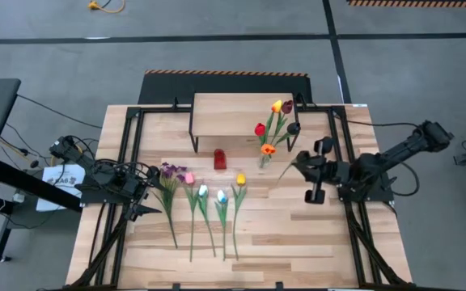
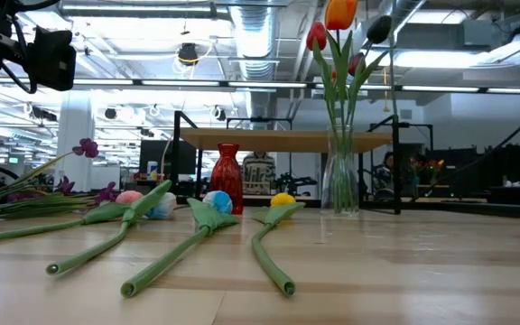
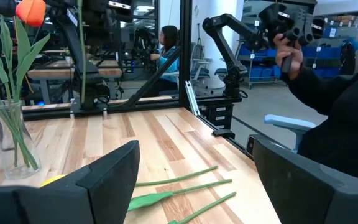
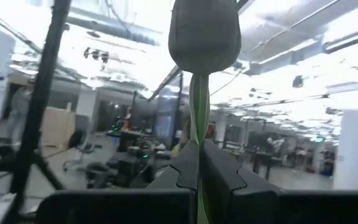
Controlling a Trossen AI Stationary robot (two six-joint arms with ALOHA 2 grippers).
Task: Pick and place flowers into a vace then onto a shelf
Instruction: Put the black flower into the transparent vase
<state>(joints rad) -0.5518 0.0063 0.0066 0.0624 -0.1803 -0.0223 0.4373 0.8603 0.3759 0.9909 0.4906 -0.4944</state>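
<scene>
Overhead, my pale plank bench sits in an open workshop.
Right pincer clamps a black tulip stem, bloom upright beside the clear glass vase; left pincer gapes wide.

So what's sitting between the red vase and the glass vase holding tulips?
Nothing: bare tabletop separates the red vase from the glass vase, clearest in the high view.
</scene>
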